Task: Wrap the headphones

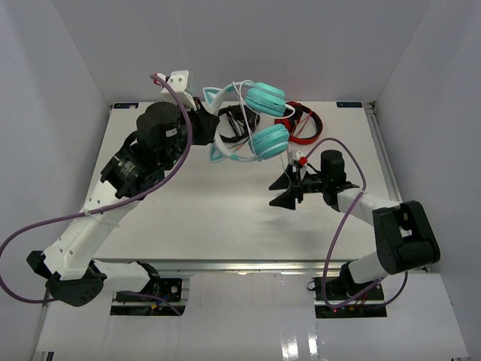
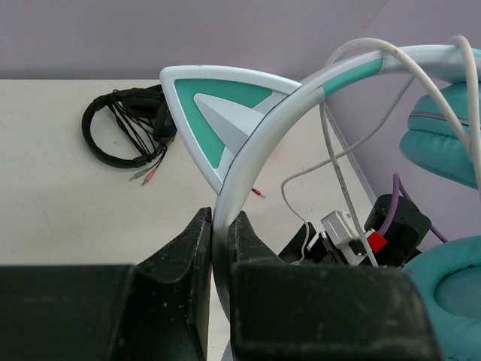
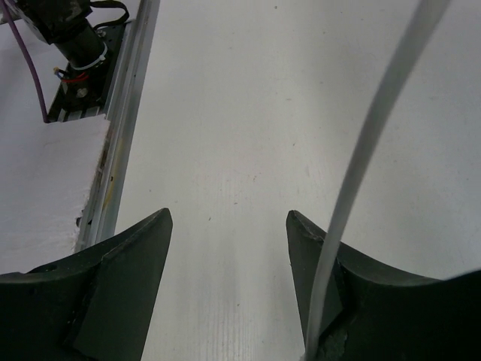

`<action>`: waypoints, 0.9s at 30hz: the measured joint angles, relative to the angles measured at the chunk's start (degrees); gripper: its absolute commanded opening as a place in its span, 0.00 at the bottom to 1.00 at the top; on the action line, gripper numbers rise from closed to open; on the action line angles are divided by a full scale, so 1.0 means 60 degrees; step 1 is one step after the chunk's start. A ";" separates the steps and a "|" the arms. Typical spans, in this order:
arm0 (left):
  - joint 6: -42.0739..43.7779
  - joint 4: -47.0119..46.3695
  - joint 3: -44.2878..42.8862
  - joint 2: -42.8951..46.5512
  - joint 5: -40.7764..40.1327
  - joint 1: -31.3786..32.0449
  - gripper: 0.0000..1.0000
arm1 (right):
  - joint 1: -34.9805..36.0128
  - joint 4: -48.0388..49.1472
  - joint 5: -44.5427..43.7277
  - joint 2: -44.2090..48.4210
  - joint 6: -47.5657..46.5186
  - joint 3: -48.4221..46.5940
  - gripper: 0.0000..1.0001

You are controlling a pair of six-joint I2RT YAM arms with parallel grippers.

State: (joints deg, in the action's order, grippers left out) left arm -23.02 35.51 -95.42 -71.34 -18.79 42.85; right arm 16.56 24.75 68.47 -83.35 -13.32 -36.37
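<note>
White matte table [image 1: 218, 218] fills the middle of the top view. Plain pale grey-lilac panels box it in on three sides: back wall [image 1: 240, 45], left wall [image 1: 45, 113], right wall [image 1: 443, 83]. A metal rail [image 1: 248, 265] runs along the table's near edge and a side rail [image 1: 381, 150] along its right edge. Below the near rail is a glossy white ledge [image 1: 248, 323] with faint glare streaks. Light is even and diffuse, with soft shadows only. In the left wrist view the tabletop meets a lilac wall. In the right wrist view the tabletop shows a fine grain.
</note>
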 measured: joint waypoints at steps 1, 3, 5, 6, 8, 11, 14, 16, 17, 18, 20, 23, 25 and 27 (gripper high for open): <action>-0.0008 0.0004 0.0043 0.0008 0.0068 0.0000 0.00 | 0.0002 0.0088 0.0171 -0.0088 0.0036 -0.0083 0.67; -0.0012 0.0006 0.0116 0.0012 0.0205 0.0000 0.00 | 0.0003 0.0203 0.0478 -0.0267 0.0097 -0.0261 0.65; -0.0012 0.0011 0.0171 0.0012 0.0279 0.0000 0.00 | -0.0001 0.0267 0.0738 -0.0379 0.0112 -0.0402 0.64; -0.0010 0.0014 0.0180 0.0012 0.0313 0.0000 0.00 | -0.0001 0.0282 0.0839 -0.0395 0.0089 -0.0453 0.64; -0.0005 0.0023 0.0183 0.0013 0.0370 0.0000 0.00 | 0.0000 0.0260 0.0988 -0.0398 -0.0036 -0.0550 0.64; -0.0005 0.0023 0.0183 0.0038 0.0448 0.0000 0.00 | 0.0003 -0.0398 0.0976 -0.0398 -0.0804 -0.0811 0.60; -0.0001 0.0060 0.0190 0.0105 0.0495 0.0000 0.00 | 0.0003 -0.1416 0.0787 -0.0398 -0.1860 -0.1235 0.55; -0.0001 0.0080 0.0197 0.0178 0.0499 0.0000 0.00 | 0.0003 -0.1731 0.0659 -0.0398 -0.2294 -0.1329 0.53; -0.0001 0.0080 0.0197 0.0216 0.0504 0.0000 0.00 | 0.0003 -0.1819 0.0600 -0.0400 -0.2372 -0.1339 0.53; -0.0001 0.0079 0.0197 0.0249 0.0511 0.0000 0.00 | 0.0003 -0.1864 0.0532 -0.0402 -0.2389 -0.1338 0.52; -0.0001 0.0079 0.0197 0.0304 0.0526 0.0000 0.00 | 0.0003 -0.1892 0.0379 -0.0405 -0.2387 -0.1336 0.49; 0.0002 0.0086 0.0197 0.0354 0.0528 0.0000 0.00 | -0.0001 -0.1894 0.0217 -0.0426 -0.2376 -0.1336 0.40; 0.0002 0.0086 0.0197 0.0361 0.0528 0.0000 0.00 | 0.0003 -0.1887 0.0167 -0.0485 -0.2359 -0.1339 0.34; 0.0006 0.0094 0.0197 0.0362 0.0525 0.0000 0.00 | 0.0003 -0.1877 0.0149 -0.0557 -0.2293 -0.1334 0.30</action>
State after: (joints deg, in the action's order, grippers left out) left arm -22.98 36.08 -94.24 -69.17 -15.64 42.85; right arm 16.58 13.49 69.36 -86.69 -27.08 -44.37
